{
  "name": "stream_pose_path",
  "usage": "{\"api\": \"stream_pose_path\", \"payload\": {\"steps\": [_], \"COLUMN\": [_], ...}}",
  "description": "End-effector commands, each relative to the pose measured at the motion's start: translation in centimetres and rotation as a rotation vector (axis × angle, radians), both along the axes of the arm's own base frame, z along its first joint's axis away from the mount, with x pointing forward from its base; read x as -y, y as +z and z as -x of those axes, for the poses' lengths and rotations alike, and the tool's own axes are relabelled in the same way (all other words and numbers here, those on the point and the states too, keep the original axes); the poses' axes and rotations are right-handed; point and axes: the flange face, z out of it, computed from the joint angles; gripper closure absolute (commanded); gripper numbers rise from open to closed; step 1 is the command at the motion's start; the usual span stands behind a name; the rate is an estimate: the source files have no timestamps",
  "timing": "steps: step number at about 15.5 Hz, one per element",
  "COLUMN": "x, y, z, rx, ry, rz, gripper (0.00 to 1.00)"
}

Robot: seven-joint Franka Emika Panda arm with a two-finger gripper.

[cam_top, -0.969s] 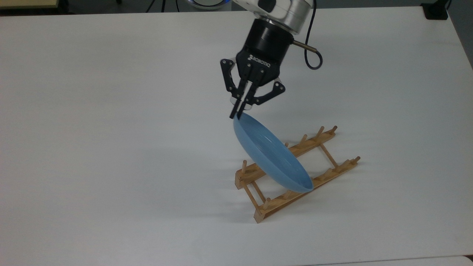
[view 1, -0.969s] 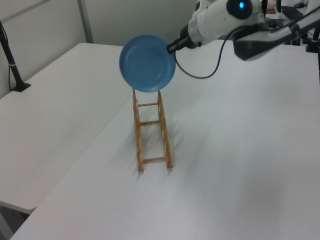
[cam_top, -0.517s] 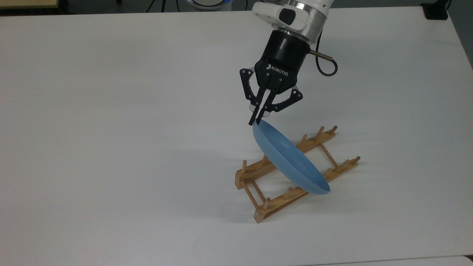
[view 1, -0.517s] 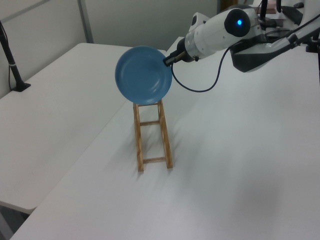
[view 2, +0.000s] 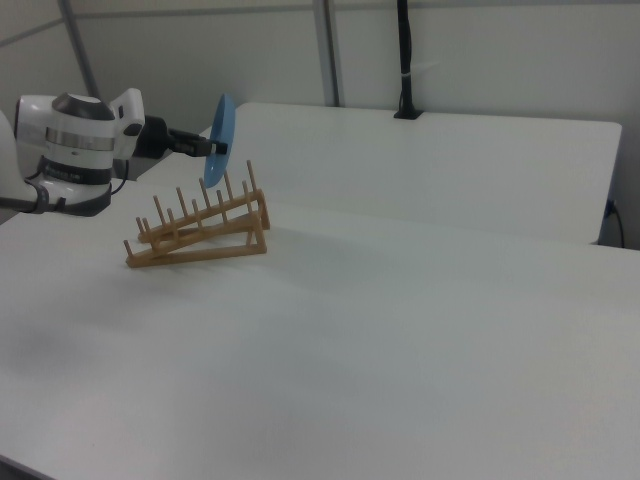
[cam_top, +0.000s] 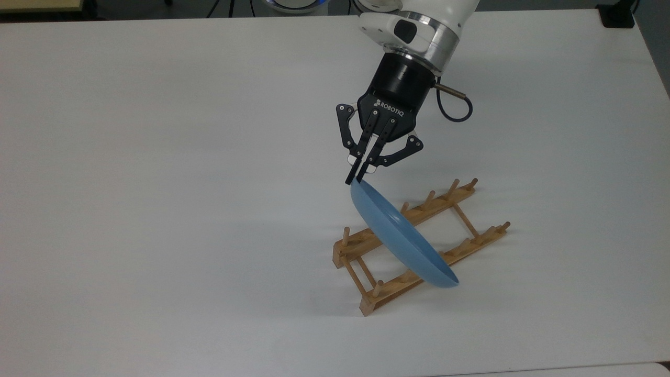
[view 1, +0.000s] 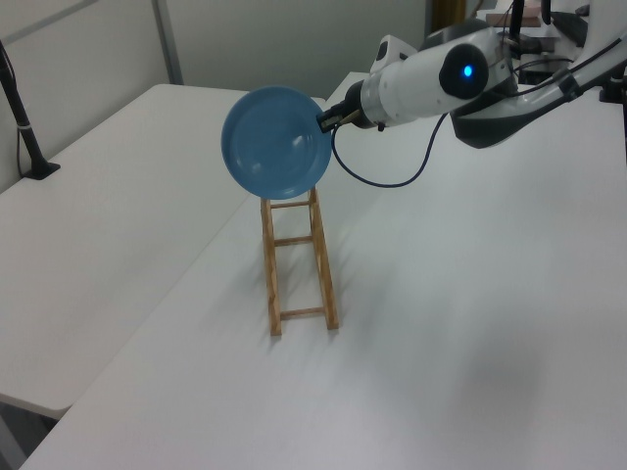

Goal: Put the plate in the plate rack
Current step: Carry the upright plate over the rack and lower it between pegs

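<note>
Pinching the upper edge of the plate (cam_top: 400,235), the gripper (cam_top: 355,180) in the top view has its two black fingers (cam_top: 352,174) drawn almost together, with only the rim's thickness between them. White letters on the black gripper body read ROBOTIQ. Below the jaws, the plate hangs on edge and slants down toward the top view's lower right, crossing in front of the plate rack (cam_top: 419,246). Its lowest edge lies over the nearer rail; whether it touches the wood cannot be told here. A black cable (cam_top: 454,107) loops out beside the wrist, and the rack rests on the white table (cam_top: 157,183).

From the left view, the plate (view 1: 276,143) shows its round hollow face with faint rings, which the top view gives only at a slant. The gripper (view 1: 324,121) grips the rim at the left view's right side of the plate. Under the jaws, the plate covers the far end of the rack (view 1: 297,260). A blue light (view 1: 469,70) glows on the white arm (view 1: 436,83).

Seen in the right view, the plate (view 2: 218,157) appears as a thin, nearly upright sliver, held by the gripper (view 2: 213,147) from the right view's left. Here the rack's (view 2: 198,232) upright pegs stand clear, and the plate's lower edge sits among those at its higher end. No writing is readable in either side view.
</note>
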Motion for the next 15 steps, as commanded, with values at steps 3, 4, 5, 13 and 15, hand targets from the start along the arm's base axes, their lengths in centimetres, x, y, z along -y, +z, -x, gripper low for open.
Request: {"api": "stream_pose_path", "payload": {"steps": [3,4,5,13,15], "x": [-1.3,-1.6,-1.7,-2.9,-2.9], "y": [-0.5,-0.8,-1.1,-3.7,-4.0], "z": [0.5,0.6,0.5,1.2,1.3], "rx": [0.036,0.032,0.028,0.012,0.012], "ry": [-0.017,-0.019,-0.022,-0.024,-0.03], "rz": [0.012,0.016,0.02,0.076,0.074], "gripper": [1.0,1.0,1.0,1.0,1.0]}}
